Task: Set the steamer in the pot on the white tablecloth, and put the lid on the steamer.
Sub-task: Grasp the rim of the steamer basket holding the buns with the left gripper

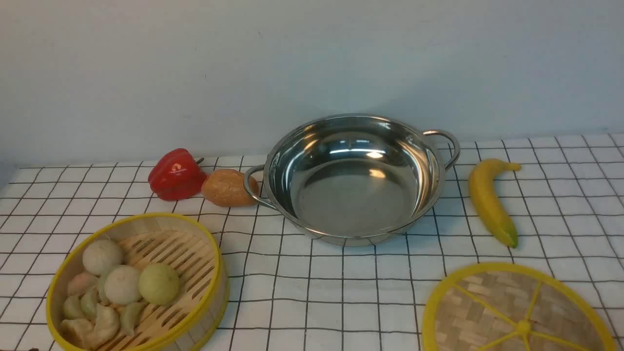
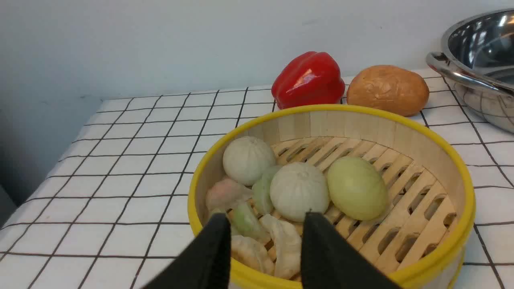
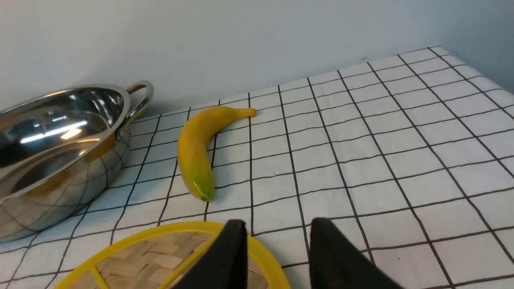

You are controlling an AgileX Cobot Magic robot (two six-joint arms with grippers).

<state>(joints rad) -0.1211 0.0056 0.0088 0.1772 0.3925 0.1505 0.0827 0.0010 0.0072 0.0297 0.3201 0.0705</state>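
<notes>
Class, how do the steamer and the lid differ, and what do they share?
The steamer is a walled basket with a slatted floor, holding buns; the lid is a flat woven disc with spokes. The steamer sits left, the lid right. Both are round and yellow-rimmed.

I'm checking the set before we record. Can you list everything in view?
pot: one, shiny steel, empty, back middle
steamer: one, bamboo with yellow rims, near left
buns: three, two white and one pale green, in the steamer
dumplings: several, pale, in the steamer
lid: one, woven bamboo with yellow rim, near right
pepper: one, red, left of the pot
potato: one, brown, between pepper and pot
banana: one, yellow, right of the pot
tablecloth: one, white with black grid, under everything
wall: one, pale grey, behind
left gripper: one, black, open, in front of the steamer
right gripper: one, black, open, in front of the lid
</notes>
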